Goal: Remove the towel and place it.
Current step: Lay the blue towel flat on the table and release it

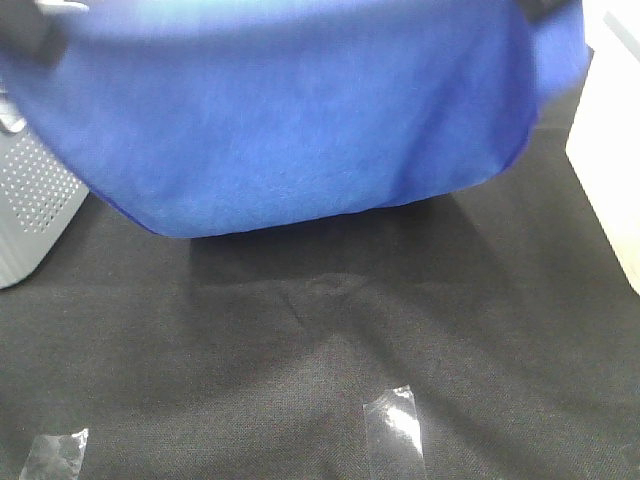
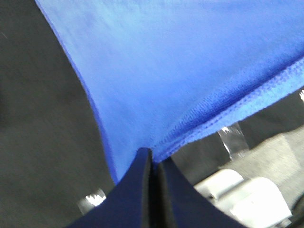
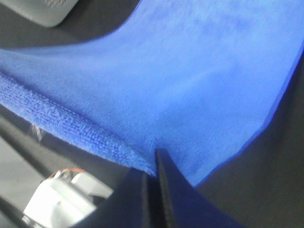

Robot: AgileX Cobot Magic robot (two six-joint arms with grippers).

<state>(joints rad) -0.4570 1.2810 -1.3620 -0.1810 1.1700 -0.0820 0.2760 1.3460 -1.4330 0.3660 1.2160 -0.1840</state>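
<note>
The bright blue towel (image 1: 290, 110) hangs spread in the air above the black table cloth (image 1: 320, 340), filling the upper part of the exterior high view and sagging in the middle. My left gripper (image 2: 151, 156) is shut on the towel (image 2: 190, 71) near a hemmed edge. At the other side, my right gripper (image 3: 156, 159) pinches the towel (image 3: 180, 80) at its stitched hem in the same way. In the exterior high view only dark bits of the grippers show at the top corners, in front of the cloth.
A grey perforated box (image 1: 30, 210) stands at the left edge, a white block (image 1: 610, 150) at the right edge. Strips of clear tape (image 1: 395, 425) lie on the black cloth near the front, another tape piece (image 1: 55, 455) at the front left.
</note>
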